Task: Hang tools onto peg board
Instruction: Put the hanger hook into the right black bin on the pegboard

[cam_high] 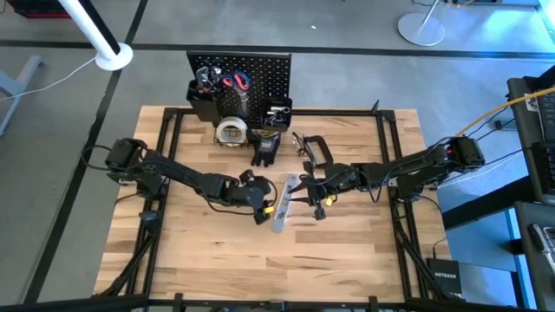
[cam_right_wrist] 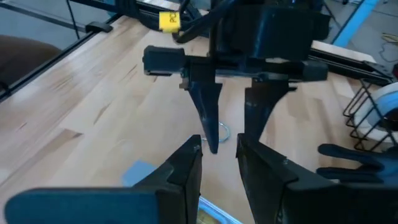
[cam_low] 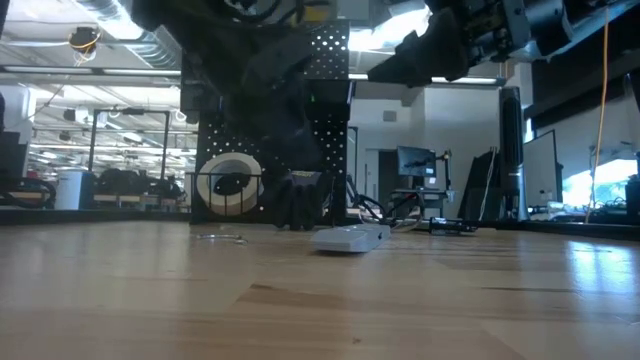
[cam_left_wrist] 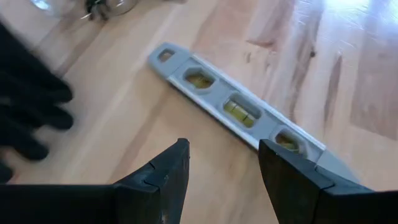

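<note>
Left gripper (cam_left_wrist: 224, 168) jaws spread just above the level bar (cam_left_wrist: 239, 109), right gripper (cam_right_wrist: 217, 158) part-open and empty nearby; I'd drop, pinch it, then carry to the peg board (cam_high: 251, 74).

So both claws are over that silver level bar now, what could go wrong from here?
1. The left claw and right claw hang open, facing each other closely over the flat silver level bar; they could collide if both descend.
2. The level lies flat on the wooden tabletop, so the fingers may skid off instead of gripping it.
3. The black gloves and black C-clamp lie between it and the black perforated peg board; a low carry could snag them.
</note>
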